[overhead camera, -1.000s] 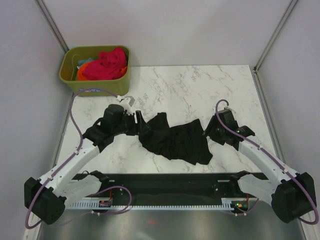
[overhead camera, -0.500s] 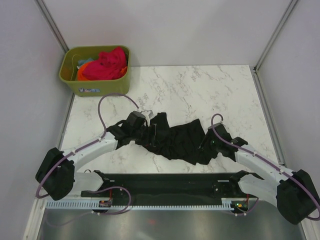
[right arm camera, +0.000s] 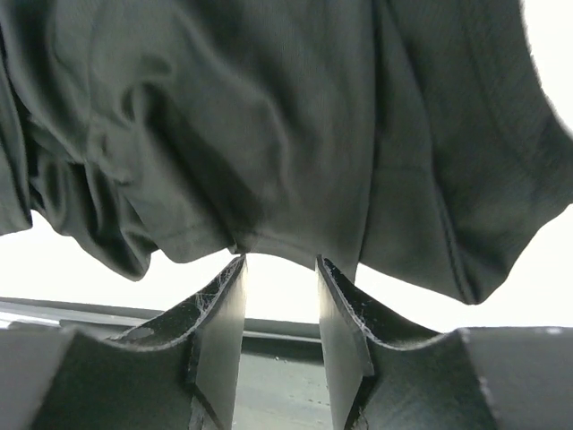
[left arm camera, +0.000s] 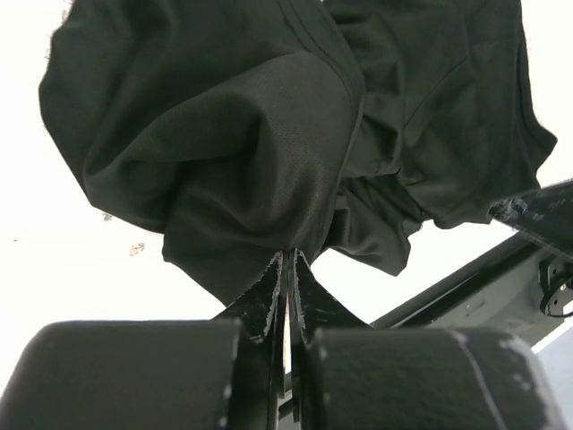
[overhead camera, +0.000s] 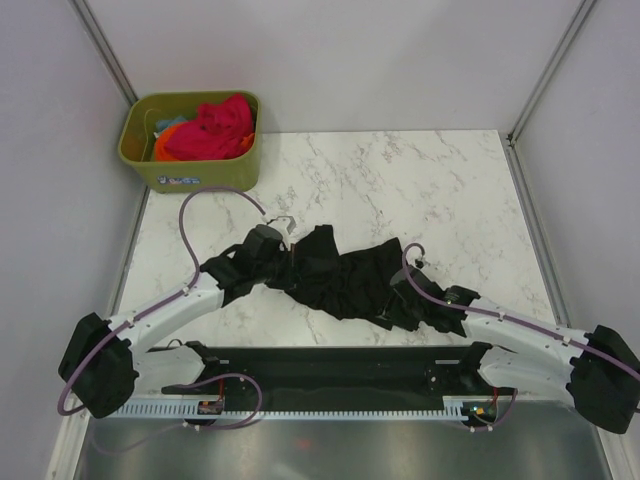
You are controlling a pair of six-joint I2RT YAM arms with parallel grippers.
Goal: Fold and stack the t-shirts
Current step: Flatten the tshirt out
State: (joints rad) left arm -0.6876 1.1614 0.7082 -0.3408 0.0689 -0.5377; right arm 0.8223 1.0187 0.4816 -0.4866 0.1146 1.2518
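black t-shirt (overhead camera: 345,275) bunched at centre frame, an arm at each end

top view: white marble surface (overhead camera: 400,170) boxed in by plain grey walls (overhead camera: 350,60), black rail (overhead camera: 330,365) along the bottom of the frame. olive bin (overhead camera: 200,170) sits upper left, with a pink-red tee (overhead camera: 215,125) heaped over an orange tee (overhead camera: 163,148) and a sliver of teal tee (overhead camera: 172,122). black t-shirt lies as a crumpled band on the surface, well apart from the bin. left pincer (overhead camera: 288,250) is at its left end, right pincer (overhead camera: 395,298) at its lower right end; can't read the jaws from up here. wrist views settle it: left pincer is pressed together, pinching a fold of the black cloth at the tips. right pincer is spread, hem just at its fingertips, light showing through the gap.
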